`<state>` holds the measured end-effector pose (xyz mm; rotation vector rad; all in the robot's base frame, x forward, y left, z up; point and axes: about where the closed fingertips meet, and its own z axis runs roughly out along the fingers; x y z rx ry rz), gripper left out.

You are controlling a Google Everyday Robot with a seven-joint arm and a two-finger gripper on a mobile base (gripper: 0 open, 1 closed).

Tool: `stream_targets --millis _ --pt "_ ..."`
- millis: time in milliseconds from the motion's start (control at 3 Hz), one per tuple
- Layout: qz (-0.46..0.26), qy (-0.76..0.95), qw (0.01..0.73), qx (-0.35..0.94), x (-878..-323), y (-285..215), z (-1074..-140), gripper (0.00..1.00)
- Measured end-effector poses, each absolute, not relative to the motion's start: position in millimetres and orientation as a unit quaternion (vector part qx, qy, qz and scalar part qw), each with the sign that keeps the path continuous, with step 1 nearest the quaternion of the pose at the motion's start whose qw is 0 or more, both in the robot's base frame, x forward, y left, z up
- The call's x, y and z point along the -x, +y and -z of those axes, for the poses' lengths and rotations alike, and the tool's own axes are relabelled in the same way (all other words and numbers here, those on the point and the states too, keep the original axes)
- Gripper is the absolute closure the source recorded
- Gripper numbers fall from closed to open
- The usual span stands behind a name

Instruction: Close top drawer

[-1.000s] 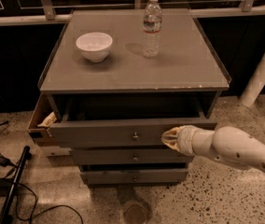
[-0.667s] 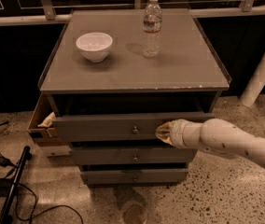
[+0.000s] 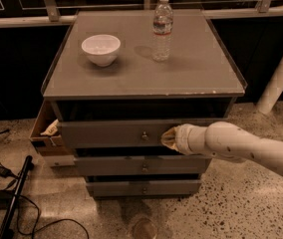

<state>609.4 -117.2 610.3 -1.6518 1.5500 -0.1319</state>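
The top drawer [image 3: 106,132] is a grey wooden front with a small round knob [image 3: 144,135] at its centre. It stands pulled out a little from the grey cabinet, with a dark gap above it under the cabinet top. My gripper [image 3: 167,138] comes in from the right on a white arm [image 3: 241,146] and rests against the drawer front just right of the knob.
A white bowl [image 3: 100,49] and a clear water bottle [image 3: 162,28] stand on the cabinet top [image 3: 191,73]. Two shorter grey drawers [image 3: 116,166] sit below. A brown cardboard box [image 3: 44,131] sits at the cabinet's left side. Cables and a black bar [image 3: 12,203] lie on the floor at left.
My gripper has moved left along the drawer front, closer to the knob. The drawer front sits further in, with a smaller gap above it.
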Motion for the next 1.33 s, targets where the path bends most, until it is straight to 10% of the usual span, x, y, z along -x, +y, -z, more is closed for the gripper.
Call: stream_targets --millis 667,1333 --pt "-0.026 0.630 0.328 0.704 -492.5 -146.2 -606.0 1.00" --pt "-0.121 0.620 0.256 0.731 -398.7 -155.0 -611.3 0.50"
